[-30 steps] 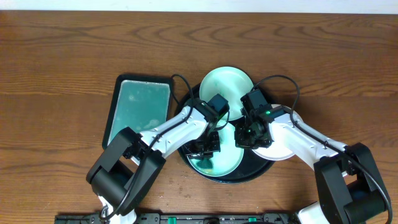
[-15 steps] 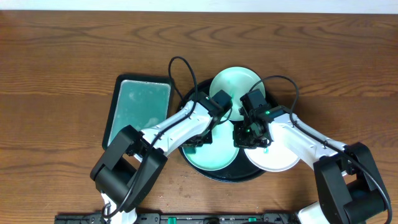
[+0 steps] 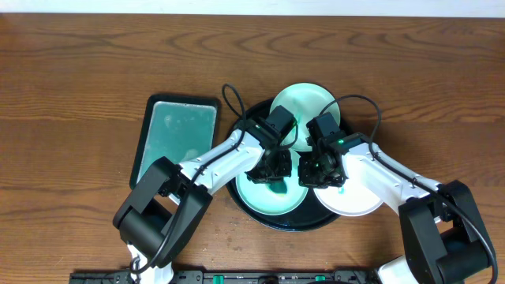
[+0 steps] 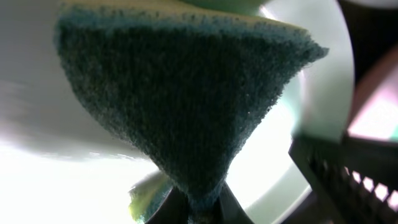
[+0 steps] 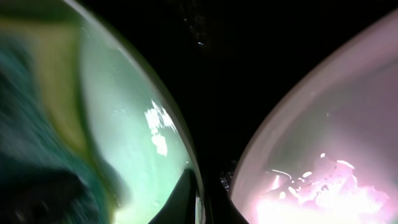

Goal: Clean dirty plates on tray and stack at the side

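The black tray (image 3: pixel 241 197) holds three plates. A pale green plate (image 3: pixel 264 201) lies front left. My left gripper (image 3: pixel 273 168) is shut on a green and yellow sponge (image 4: pixel 186 106) and presses it onto this plate. My right gripper (image 3: pixel 319 171) is shut on the plate's right rim (image 5: pixel 198 186). The blurred sponge (image 5: pixel 37 162) shows at the left of the right wrist view. A pale green plate (image 3: pixel 308 102) sits at the tray's back. A white plate (image 3: pixel 355 197), also in the right wrist view (image 5: pixel 311 168), lies at the front right, overhanging the rim.
A rectangular black-rimmed teal tray (image 3: pixel 177 142) lies on the wooden table (image 3: pixel 79 79) left of the black tray. Both arms cross over the black tray. Bare black tray floor (image 5: pixel 249 62) shows between the two front plates.
My left gripper has swept the sponge from the plate's front toward its upper right. The back plate has shifted a little right. My right gripper has kept its hold on the rim.
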`<action>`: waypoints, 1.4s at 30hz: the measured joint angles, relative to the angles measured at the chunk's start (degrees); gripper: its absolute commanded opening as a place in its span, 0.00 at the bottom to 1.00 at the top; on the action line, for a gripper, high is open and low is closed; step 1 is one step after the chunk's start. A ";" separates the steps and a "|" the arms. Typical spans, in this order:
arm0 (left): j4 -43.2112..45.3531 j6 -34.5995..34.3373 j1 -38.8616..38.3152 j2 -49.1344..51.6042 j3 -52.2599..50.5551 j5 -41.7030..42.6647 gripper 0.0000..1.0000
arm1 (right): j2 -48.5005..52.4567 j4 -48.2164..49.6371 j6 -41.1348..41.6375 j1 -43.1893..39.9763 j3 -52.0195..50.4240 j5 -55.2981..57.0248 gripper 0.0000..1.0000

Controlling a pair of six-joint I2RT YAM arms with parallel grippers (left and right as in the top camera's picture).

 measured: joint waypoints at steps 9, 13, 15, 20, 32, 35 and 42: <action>-4.17 4.83 -1.53 0.00 -0.92 9.33 0.07 | 0.00 -0.26 0.00 0.00 0.11 0.31 0.02; -6.51 7.41 -1.46 0.00 -0.92 8.22 0.07 | 0.00 -0.35 0.00 0.00 0.17 0.31 0.01; -9.40 7.08 -1.53 -0.02 -0.81 4.46 0.07 | -0.02 -0.39 0.00 0.00 0.20 0.31 0.01; -16.02 2.05 -1.49 -0.94 0.13 -11.23 0.07 | -0.02 -0.55 0.00 0.00 0.20 0.22 0.01; -20.76 -0.24 3.74 -2.51 3.45 -24.48 0.07 | 0.02 -0.79 0.02 0.00 0.20 -1.51 0.01; -22.47 1.25 7.10 -6.49 3.45 -26.14 0.07 | 0.02 -0.79 0.02 0.00 0.20 -1.49 0.01; -23.28 5.14 22.95 -18.88 3.43 -29.24 0.07 | 0.02 -0.79 0.02 0.00 0.20 -1.36 0.02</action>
